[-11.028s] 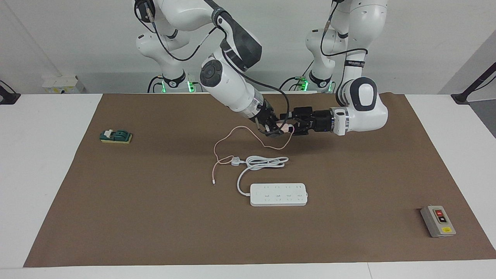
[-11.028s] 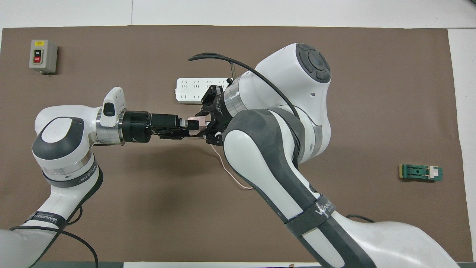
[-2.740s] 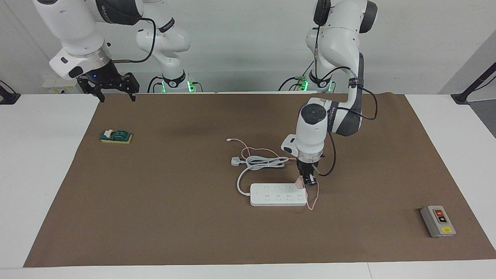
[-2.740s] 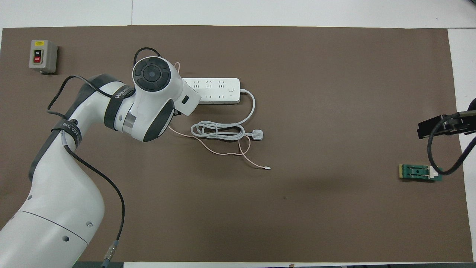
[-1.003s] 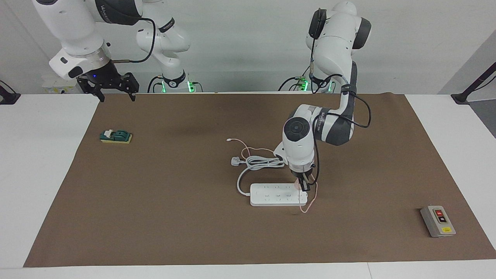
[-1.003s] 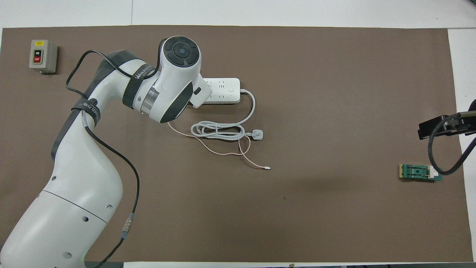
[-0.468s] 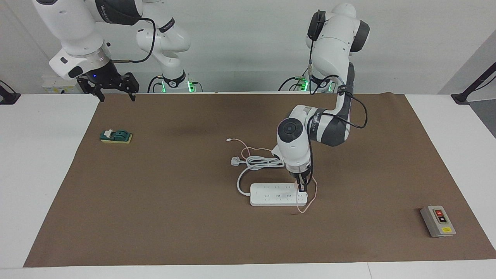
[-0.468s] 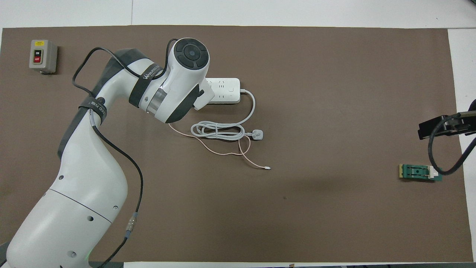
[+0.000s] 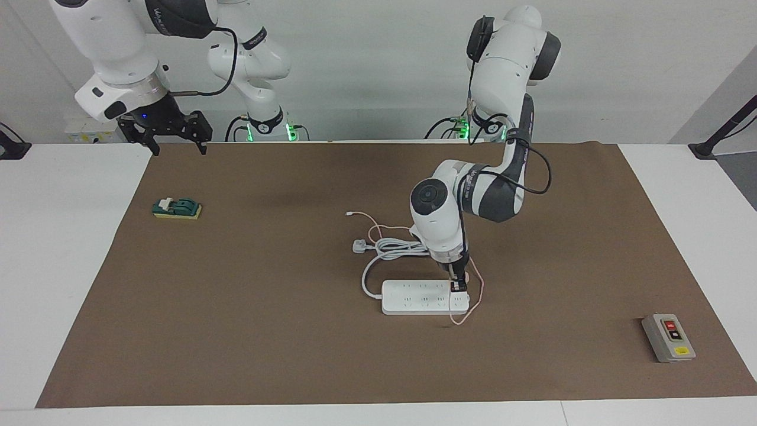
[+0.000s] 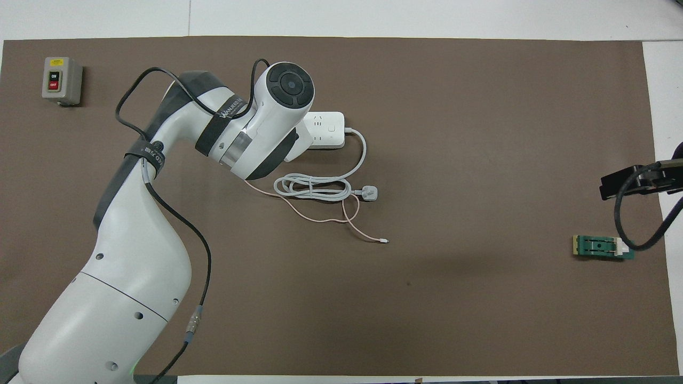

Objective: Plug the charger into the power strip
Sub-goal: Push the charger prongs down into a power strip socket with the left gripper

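Charger lower, onto power strip

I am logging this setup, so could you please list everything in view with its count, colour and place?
power strip: one, white, mid-mat, its coiled cord and three-pin plug nearer the robots.
charger: one, pale pink, at the strip's end toward the left arm; its thin cable loops past the strip.
grey button box: one, red and black buttons, left arm's end.
green switch block: one, right arm's end.
mat: one, brown, on a white table.
left gripper: on the charger over the strip.
right gripper: waiting, open, over the mat's edge.
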Available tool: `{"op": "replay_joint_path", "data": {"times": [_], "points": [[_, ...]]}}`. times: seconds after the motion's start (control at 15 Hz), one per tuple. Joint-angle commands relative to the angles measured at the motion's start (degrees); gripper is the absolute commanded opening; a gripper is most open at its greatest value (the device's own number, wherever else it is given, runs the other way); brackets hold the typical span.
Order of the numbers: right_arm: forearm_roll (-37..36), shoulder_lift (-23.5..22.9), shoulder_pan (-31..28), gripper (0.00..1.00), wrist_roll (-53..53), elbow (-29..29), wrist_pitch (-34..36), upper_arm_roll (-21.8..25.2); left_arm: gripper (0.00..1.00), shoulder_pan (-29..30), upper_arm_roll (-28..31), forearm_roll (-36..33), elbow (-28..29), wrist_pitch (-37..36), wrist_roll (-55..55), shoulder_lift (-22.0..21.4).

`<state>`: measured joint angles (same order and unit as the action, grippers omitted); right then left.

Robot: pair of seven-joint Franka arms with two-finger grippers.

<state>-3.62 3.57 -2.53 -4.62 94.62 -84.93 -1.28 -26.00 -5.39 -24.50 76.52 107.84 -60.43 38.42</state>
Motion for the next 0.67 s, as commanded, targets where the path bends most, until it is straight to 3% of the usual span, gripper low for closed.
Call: {"op": "replay_joint_path", "data": {"times": [0.0,0.13,0.6], "points": [[0.2,0.4,-0.5,1.00,-0.9,0.2,0.8,-0.2,0.00,0.2,-0.1,2.3,-4.5,1.8,-0.6,7.0],[0.2,0.4,-0.5,1.00,-0.9,0.2,0.8,-0.2,0.00,0.2,0.5,7.8,-5.2,1.5,-0.5,7.1],[3.6,0.3,-0.6,1.00,-0.6,0.0,0.1,-0.2,0.00,0.0,0.6,8.2,-5.2,1.1,-0.2,7.1]]}}
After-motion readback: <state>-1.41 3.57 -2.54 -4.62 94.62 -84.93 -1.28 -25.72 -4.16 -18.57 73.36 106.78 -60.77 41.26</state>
